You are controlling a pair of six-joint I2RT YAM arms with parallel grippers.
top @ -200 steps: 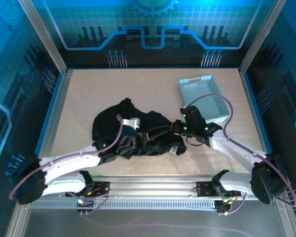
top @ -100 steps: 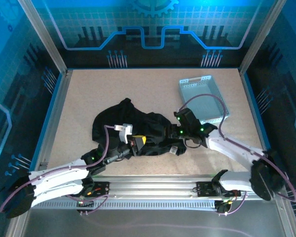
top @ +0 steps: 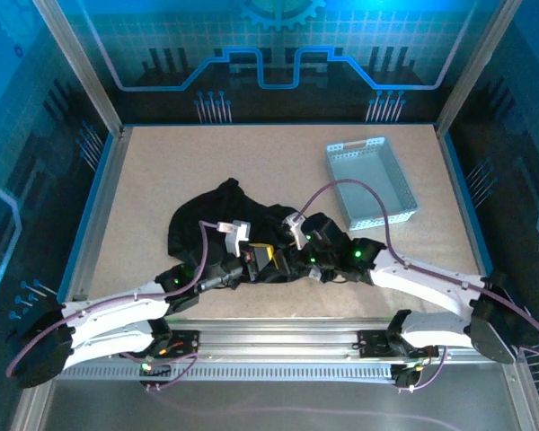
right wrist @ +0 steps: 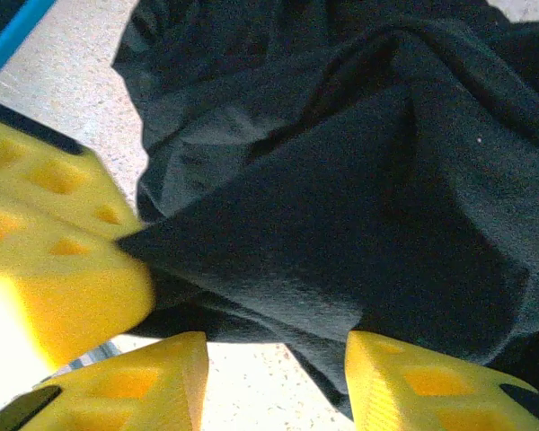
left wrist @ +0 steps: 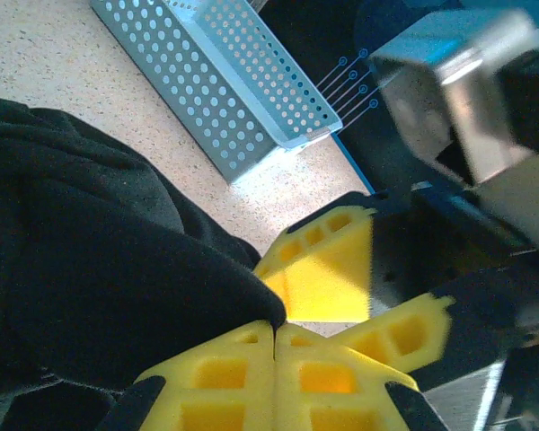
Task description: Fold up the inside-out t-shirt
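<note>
Black inside-out t-shirt (top: 202, 224) crumpled at lower centre of the counter (top: 162, 162), left gripper (left wrist: 275, 328) jaws closed, pinching a fabric fold, right gripper (right wrist: 277, 348) just beside, jaws apart around the same fold, grey tray (top: 368, 180) at upper right

**The inside-out t-shirt (top: 211, 224) lies in a rumpled heap**

It is plain black soft fabric, bunched and creased, with no neat fold made. It lies to the left of the grey tray (top: 356, 144) and nearer the arms, not touching it.
</note>
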